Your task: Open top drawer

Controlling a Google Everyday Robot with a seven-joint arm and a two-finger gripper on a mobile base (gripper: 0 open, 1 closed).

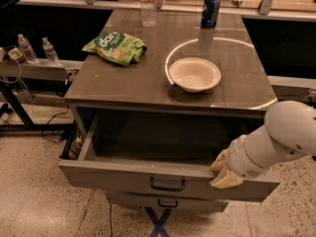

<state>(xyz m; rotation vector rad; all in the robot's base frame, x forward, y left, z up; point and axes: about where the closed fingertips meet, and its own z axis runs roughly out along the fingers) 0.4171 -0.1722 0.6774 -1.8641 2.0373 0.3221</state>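
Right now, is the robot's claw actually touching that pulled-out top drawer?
Touching. The camera view shows the gripper with its tan fingers straddling the front rim of the top drawer near its right end, with no gap visible.

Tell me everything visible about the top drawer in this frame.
The top drawer is a wide grey box that looks like metal, pulled well out from under the table top. Its inside is dark, and nothing shows in it. A small dark loop handle sits at the centre of its front. The gripper is at the front panel's upper edge, to the right of the handle in the picture. Another drawer front shows beneath.
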